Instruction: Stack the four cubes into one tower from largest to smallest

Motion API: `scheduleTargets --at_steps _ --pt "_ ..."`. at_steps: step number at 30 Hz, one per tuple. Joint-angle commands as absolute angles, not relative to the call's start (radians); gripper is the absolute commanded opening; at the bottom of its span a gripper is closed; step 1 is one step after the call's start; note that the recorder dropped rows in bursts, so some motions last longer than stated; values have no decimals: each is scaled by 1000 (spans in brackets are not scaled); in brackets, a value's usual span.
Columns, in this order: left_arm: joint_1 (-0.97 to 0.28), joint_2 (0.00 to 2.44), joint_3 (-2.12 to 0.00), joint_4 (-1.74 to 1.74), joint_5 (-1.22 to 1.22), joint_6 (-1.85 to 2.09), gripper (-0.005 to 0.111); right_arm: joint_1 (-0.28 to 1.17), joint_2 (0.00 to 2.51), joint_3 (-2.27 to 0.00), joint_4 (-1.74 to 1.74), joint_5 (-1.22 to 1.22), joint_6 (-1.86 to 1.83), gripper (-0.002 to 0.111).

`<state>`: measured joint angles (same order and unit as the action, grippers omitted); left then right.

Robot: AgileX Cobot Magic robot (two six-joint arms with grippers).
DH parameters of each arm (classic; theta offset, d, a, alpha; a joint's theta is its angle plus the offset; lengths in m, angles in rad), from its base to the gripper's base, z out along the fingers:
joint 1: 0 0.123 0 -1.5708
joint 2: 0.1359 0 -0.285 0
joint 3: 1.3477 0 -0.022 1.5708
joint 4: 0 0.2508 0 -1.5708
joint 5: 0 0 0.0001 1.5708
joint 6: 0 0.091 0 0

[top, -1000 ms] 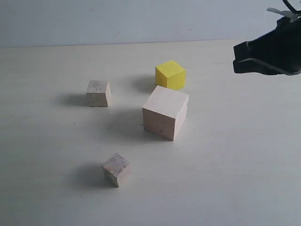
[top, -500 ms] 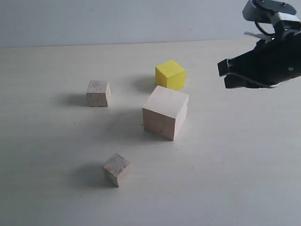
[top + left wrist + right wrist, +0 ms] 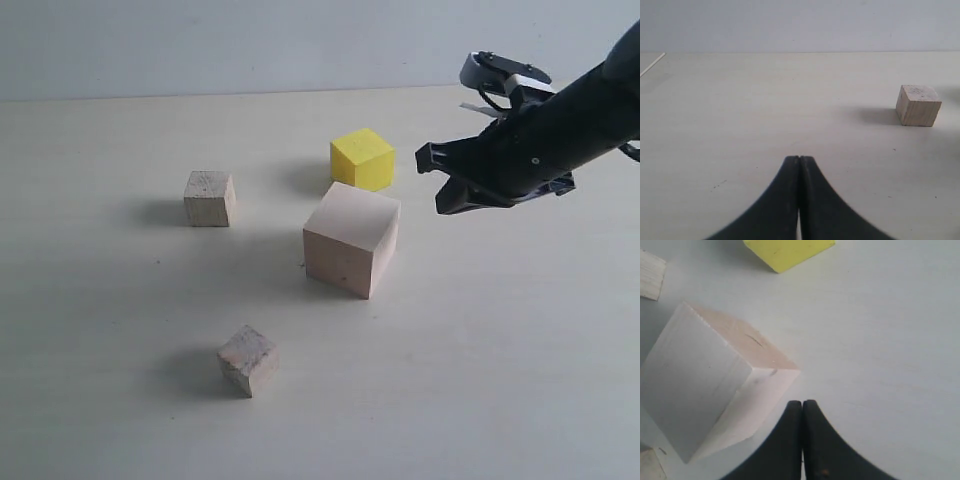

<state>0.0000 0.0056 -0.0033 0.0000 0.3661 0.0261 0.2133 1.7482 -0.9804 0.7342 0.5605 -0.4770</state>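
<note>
Four cubes stand apart on the table. The large pale wooden cube (image 3: 352,240) (image 3: 715,390) is in the middle, with the yellow cube (image 3: 363,158) (image 3: 787,249) just behind it. One small wooden cube (image 3: 209,198) (image 3: 918,105) (image 3: 650,275) sits at the back left. The other small cube (image 3: 248,359) (image 3: 649,465) lies tilted near the front. My right gripper (image 3: 435,182) (image 3: 802,402) hovers shut and empty to the right of the large cube, a little above its top. My left gripper (image 3: 799,158) is shut and empty, well above bare table, and does not show in the exterior view.
The pale tabletop (image 3: 520,380) stretches to a plain wall (image 3: 250,40) at the back. A thin white strip (image 3: 652,65) lies at the table's edge in the left wrist view.
My right arm has swung in from the right edge, moving left and down toward the large and yellow cubes. The cubes have not moved.
</note>
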Motion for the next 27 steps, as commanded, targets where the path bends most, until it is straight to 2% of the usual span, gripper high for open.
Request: scheduleTargets --at_steps 1,10,27 --pt "2 0 0 0 357 23 0 222 1824 -1033 770 590 -499 0" --pt "2 0 0 0 357 23 0 326 1953 -1165 755 603 -505 0" --pt "2 0 0 0 357 23 0 337 2011 -1194 817 699 -497 0"
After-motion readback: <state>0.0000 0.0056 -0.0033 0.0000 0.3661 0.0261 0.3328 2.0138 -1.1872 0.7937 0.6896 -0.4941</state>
